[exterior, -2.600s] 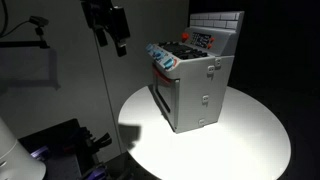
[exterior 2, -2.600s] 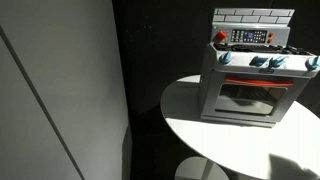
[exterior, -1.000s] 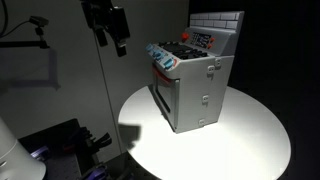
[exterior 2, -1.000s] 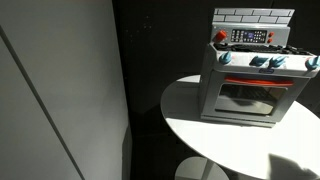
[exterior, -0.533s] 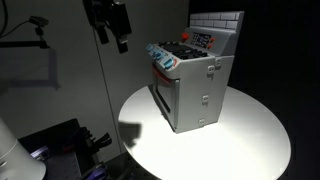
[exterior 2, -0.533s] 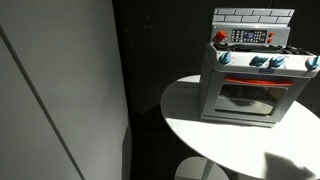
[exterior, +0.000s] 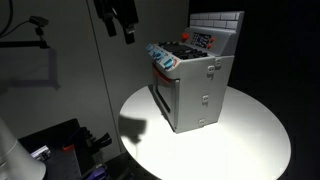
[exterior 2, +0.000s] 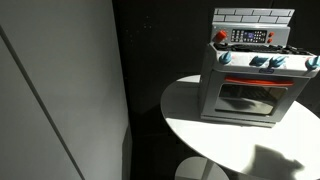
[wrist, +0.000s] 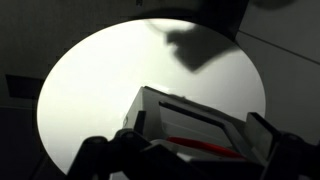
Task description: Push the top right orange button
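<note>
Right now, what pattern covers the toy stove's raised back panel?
Grey brickwork, on the back panel of the grey toy stove; clearest in an exterior view.

A round white surface [exterior: 250, 140] stands brightly lit in an otherwise dim room, with a black backdrop [exterior 2: 160, 40] behind it in both exterior views. A pale grey wall panel [exterior 2: 50, 90], crossed by a thin diagonal seam, fills one side of an exterior view. A round pedestal base [exterior 2: 205, 170] shows under the surface on the dark floor. In an exterior view a grey wall [exterior: 60, 70] carries a small mounted camera [exterior: 38, 20], with dark equipment [exterior: 60, 150] low beside it. A soft shadow [exterior: 132, 126] lies near the surface's rim.
</note>
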`<action>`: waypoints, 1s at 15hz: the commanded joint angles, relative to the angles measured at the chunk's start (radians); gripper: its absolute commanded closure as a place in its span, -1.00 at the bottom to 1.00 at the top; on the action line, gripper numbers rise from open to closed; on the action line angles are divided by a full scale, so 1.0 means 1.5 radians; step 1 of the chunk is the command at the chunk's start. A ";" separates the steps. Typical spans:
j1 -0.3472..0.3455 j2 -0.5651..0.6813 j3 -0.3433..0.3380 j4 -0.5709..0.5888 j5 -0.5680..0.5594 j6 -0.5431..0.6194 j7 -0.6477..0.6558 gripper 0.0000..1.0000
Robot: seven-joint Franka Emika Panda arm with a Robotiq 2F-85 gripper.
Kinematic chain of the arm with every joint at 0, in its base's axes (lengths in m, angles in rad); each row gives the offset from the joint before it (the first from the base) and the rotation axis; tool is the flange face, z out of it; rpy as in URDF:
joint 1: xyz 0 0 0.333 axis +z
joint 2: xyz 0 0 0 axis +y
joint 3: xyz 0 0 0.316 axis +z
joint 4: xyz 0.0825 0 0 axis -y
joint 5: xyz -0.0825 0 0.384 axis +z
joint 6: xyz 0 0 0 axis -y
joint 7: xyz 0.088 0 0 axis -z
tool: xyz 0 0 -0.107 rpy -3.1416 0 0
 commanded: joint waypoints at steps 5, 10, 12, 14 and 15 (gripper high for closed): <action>-0.016 0.104 0.037 0.100 0.015 0.022 0.104 -1.00; -0.028 0.163 0.054 0.126 0.010 0.095 0.161 -1.00; -0.032 0.188 0.058 0.135 0.010 0.126 0.175 -1.00; -0.035 0.212 0.060 0.145 0.009 0.156 0.186 -1.00; -0.037 0.224 0.061 0.150 0.008 0.172 0.192 -1.00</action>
